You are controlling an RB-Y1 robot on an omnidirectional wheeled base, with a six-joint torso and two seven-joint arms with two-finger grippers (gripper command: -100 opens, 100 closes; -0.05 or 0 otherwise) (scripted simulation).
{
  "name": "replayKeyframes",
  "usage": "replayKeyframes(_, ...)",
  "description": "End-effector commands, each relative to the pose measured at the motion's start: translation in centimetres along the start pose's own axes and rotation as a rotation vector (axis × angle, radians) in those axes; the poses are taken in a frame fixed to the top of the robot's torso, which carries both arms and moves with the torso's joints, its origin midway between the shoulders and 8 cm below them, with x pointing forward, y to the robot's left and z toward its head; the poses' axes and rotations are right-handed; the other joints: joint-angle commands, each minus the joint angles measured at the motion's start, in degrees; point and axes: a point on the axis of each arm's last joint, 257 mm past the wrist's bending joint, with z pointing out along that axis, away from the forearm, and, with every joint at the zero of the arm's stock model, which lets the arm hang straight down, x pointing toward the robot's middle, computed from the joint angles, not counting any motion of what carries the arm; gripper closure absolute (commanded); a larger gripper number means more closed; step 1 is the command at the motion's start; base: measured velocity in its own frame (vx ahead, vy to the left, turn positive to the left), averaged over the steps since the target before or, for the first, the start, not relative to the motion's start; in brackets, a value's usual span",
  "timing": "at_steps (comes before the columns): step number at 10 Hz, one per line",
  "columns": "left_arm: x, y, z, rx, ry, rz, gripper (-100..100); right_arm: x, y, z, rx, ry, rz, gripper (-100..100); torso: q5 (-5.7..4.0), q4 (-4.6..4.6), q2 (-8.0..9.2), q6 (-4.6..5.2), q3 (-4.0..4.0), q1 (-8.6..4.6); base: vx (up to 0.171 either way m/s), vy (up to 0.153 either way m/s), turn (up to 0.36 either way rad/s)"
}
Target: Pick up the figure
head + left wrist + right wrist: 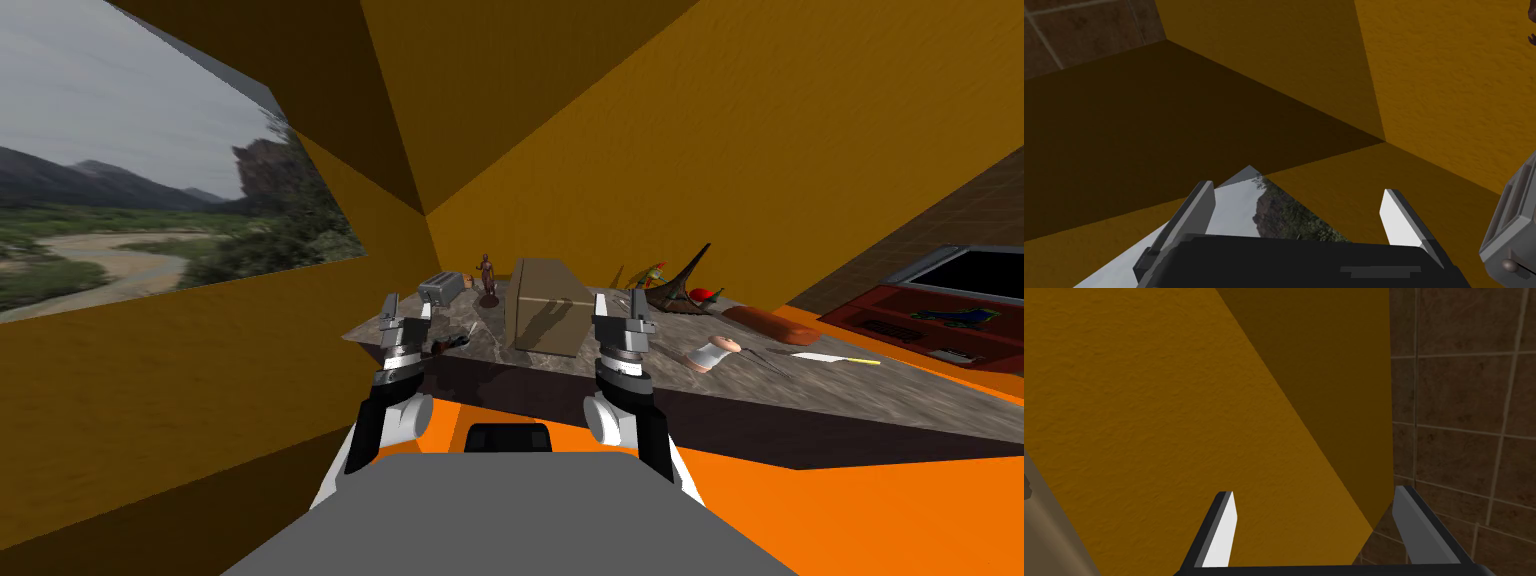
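Nearest, both arms are raised side by side over the near edge of a grey-brown marbled counter (900,390), which has a dark brown front (850,500). The left gripper (408,305) stands near the counter's left end; in its wrist view the two fingers are spread wide with nothing between them. The right gripper (622,310) is held up to the right, just in front of the right edge of a tan box (545,305), and its wrist view also shows the fingers wide apart and gripping nothing. The box stands upright in the middle of the counter, between the two grippers. To its right, nearer the front edge, lie a pale roll-shaped thing (712,353) and a knife (835,357) with a white blade and yellow handle. Behind them lies a reddish-brown loaf-shaped thing (772,324). Farther back, towards the ochre wall, sits a dark horn-shaped thing (685,282) with something small and red (706,294) beside it. On the far left of the counter a grey toaster (440,289) stands beyond the left gripper, and it also shows close by in the left wrist view. The figure (487,275), a small dark reddish-brown statuette, stands upright at the far side of the counter. It is between the toaster and the box, apart from both, and well beyond both grippers. A window (130,200) with a hilly landscape fills the left wall.
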Motion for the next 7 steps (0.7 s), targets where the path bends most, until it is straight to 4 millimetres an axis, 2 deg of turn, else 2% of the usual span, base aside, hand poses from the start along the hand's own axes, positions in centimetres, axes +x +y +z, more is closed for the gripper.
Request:
replayKeyframes(1,0.2,0.4,0.0,-0.011,0.033,0.018,-100,0.0,0.0,0.0,0.000,0.000,0.000,0,0.00,0.00,0.00,0.00,0.00,0.00,-0.007,-0.006,0.034)
replayKeyframes(4,0.2,1.8,0.2,-0.042,0.099,0.058,-100,0.0,0.0,0.0,0.000,0.000,0.000,0,-0.01,0.02,0.09,0.00,0.05,-0.06,-0.029,-0.024,0.059)
replayKeyframes(7,-0.7,3.8,0.6,-0.081,0.136,0.094,-100,0.0,0.0,0.0,0.000,0.000,0.000,0,-0.02,0.04,0.19,-0.01,0.11,-0.11,-0.054,-0.039,0.102)
